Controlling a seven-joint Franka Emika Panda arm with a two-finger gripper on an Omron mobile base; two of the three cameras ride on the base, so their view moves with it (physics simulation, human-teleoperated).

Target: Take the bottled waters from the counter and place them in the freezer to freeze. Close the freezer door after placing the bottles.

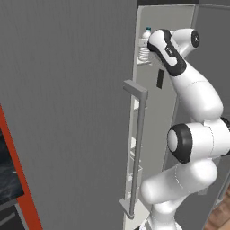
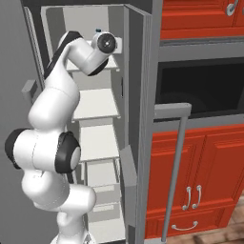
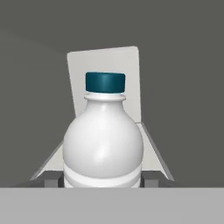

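A white ribbed water bottle with a blue cap stands upright between my fingers, close in the hand view. My gripper is shut on its body. The arm reaches high into the open freezer, and the bottle sits at the top white shelf against the grey lining. From the right base view the hand hides most of the bottle, and its cap peeks out above. The freezer door stands open to my right with its long bar handle. The counter is out of view.
Lower white shelves and drawers fill the freezer below my hand. Close on the right stands the open freezer door with a bar handle, then a black built-in oven and red cabinet fronts.
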